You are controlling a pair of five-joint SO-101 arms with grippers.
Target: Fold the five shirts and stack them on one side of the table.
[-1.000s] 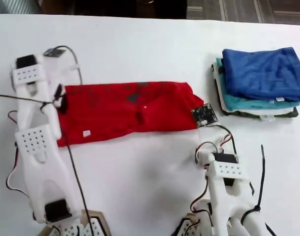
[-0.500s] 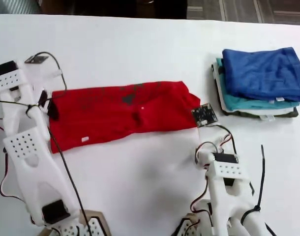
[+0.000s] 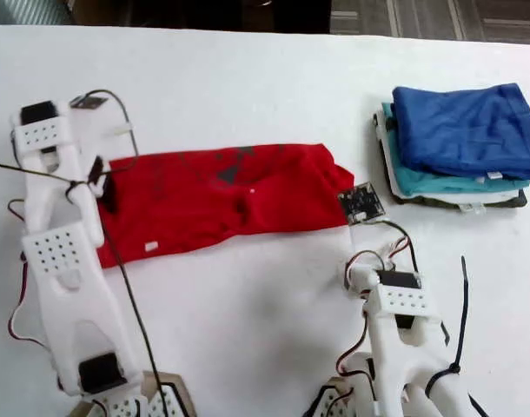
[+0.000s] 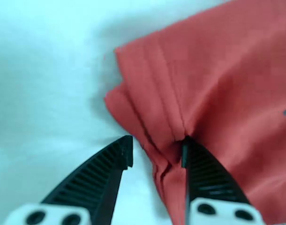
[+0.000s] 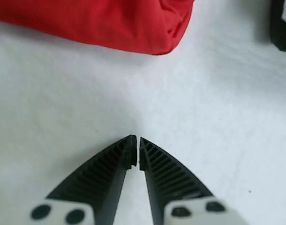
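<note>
Back rightward swings the left tool [image 4: 157, 146], spread astride the red shirt [image 3: 221, 195] edge; right tool [image 5: 137, 141] pressed together.

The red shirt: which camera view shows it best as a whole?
The high view: it shows the whole red shirt, spread on the table. The left wrist view shows one bunched end; the right wrist view shows a folded corner.

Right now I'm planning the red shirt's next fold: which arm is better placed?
Left, probably. The left tool is open astride the bunched edge of the red shirt, while the right tool sits shut over bare table, short of it.
</note>
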